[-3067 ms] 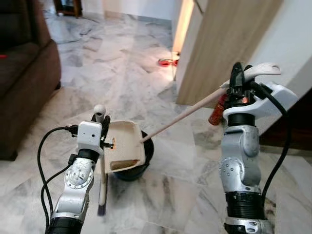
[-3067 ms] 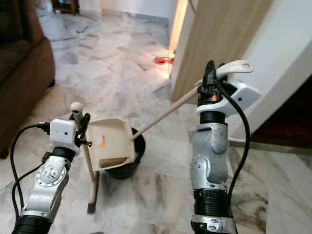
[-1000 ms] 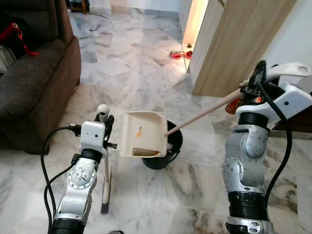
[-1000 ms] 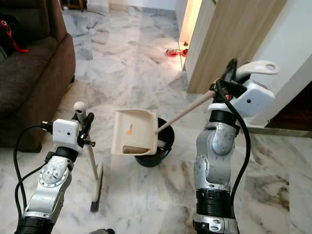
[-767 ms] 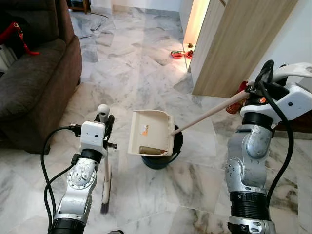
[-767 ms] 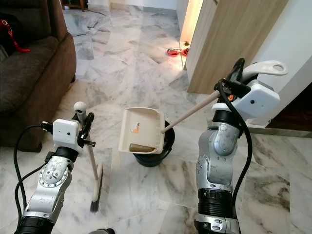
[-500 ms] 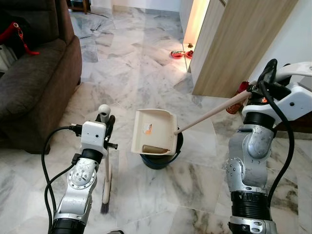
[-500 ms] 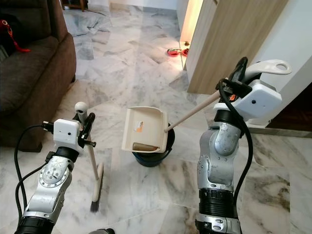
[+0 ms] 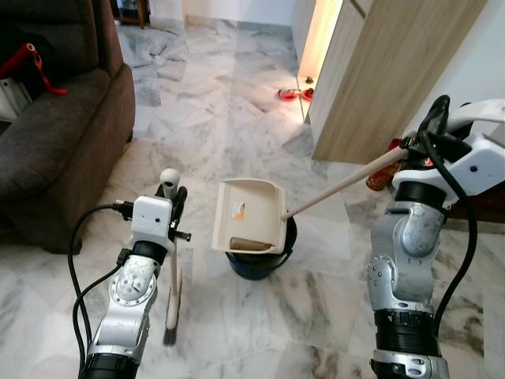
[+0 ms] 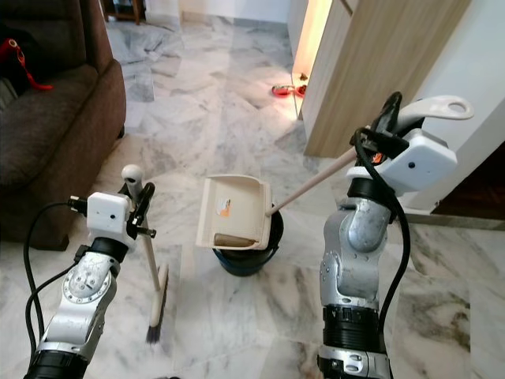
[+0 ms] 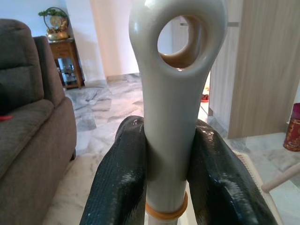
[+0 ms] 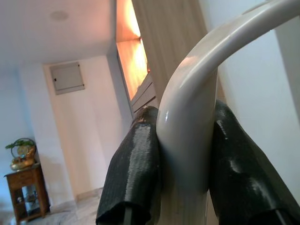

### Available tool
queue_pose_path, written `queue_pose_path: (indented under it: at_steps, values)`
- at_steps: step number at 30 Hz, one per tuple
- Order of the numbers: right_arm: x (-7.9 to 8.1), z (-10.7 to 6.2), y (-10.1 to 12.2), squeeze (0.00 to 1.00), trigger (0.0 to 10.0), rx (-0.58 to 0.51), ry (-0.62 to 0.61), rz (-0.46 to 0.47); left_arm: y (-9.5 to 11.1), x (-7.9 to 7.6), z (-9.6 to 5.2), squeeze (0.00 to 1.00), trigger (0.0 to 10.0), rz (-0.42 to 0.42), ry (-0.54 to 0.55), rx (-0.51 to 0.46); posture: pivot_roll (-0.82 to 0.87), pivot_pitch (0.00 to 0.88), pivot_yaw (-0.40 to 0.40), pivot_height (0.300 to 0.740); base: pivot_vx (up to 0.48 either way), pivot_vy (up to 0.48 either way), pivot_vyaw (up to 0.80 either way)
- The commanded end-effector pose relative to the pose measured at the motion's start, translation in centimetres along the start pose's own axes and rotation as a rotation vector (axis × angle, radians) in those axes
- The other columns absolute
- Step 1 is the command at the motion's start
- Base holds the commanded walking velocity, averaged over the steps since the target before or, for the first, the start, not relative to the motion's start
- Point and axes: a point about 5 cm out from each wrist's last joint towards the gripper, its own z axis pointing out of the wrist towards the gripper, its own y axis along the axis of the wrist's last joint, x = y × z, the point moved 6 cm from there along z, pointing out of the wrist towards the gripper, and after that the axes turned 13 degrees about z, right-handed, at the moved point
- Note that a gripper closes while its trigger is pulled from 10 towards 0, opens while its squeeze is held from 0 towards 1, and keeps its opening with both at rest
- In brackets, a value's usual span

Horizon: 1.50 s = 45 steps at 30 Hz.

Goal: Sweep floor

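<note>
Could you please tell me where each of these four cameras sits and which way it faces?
Left eye view: on the head, looking forward and down at the dustpan over the black bin; both silver arms show.
Right eye view: same head, same scene, shifted slightly.
Left wrist view: on the left wrist, looking along the left gripper clamped on the broom handle, toward the sofa.
Right wrist view: on the right wrist, looking up along the right gripper clamped on the dustpan handle.
Shared: the wooden door panel.
</note>
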Motion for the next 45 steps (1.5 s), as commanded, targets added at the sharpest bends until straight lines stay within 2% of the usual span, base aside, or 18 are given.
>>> queue_pose_path:
  at_steps: [1,41,45]
  values:
    - [0.67,0.64,2.07,0.0,10.0,-0.087,0.023,0.028,1.76,0.26,0.46,0.0,10.0,-0.004,0.008,-0.067,0.22,0.106,-0.114,0.74,0.262,0.0,0.0]
    - [1.32,0.7,1.93,0.0,10.0,-0.076,0.056,0.048,2.09,0.66,0.46,0.0,10.0,-0.004,0.023,-0.079,0.22,0.117,-0.123,0.74,0.295,0.0,0.0]
    - [1.4,0.69,1.9,0.0,10.0,-0.072,0.06,0.049,2.09,0.57,0.47,0.0,10.0,-0.005,0.021,-0.077,0.22,0.117,-0.124,0.74,0.0,0.0,0.0]
